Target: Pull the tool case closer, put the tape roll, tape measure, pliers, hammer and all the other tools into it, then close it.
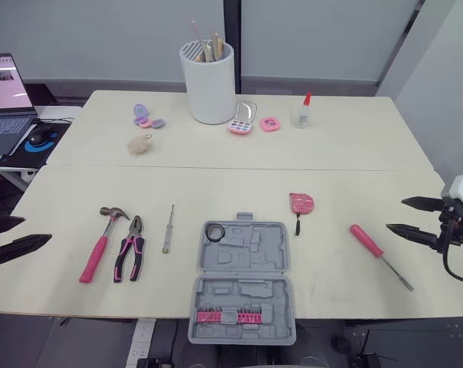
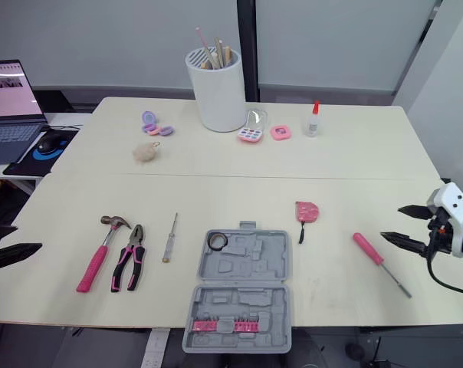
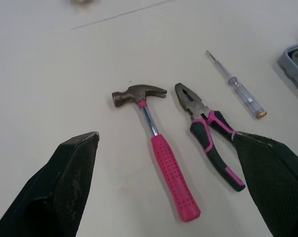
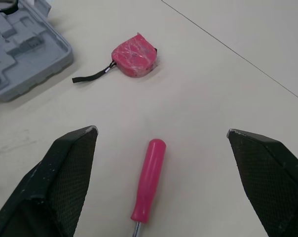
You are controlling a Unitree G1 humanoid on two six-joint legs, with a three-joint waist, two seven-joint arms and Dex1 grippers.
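On the desk (image 1: pixel 331 153), seen from my head, the tool case (image 1: pixel 251 249) lies open near the front edge, and one tape roll (image 1: pixel 215 231) seems already inside it. Outside it I count five tools: one hammer (image 1: pixel 101 244), one pliers (image 1: pixel 130 249), one tester screwdriver (image 1: pixel 169 228), one tape measure (image 1: pixel 301 202) and one pink screwdriver (image 1: pixel 379 251). From the left wrist, my left jaws are released and empty, with the hammer and pliers ahead. From the right wrist, my right jaws are also released, and the pink screwdriver lies ahead, untouched. Closing the case is not yet done.
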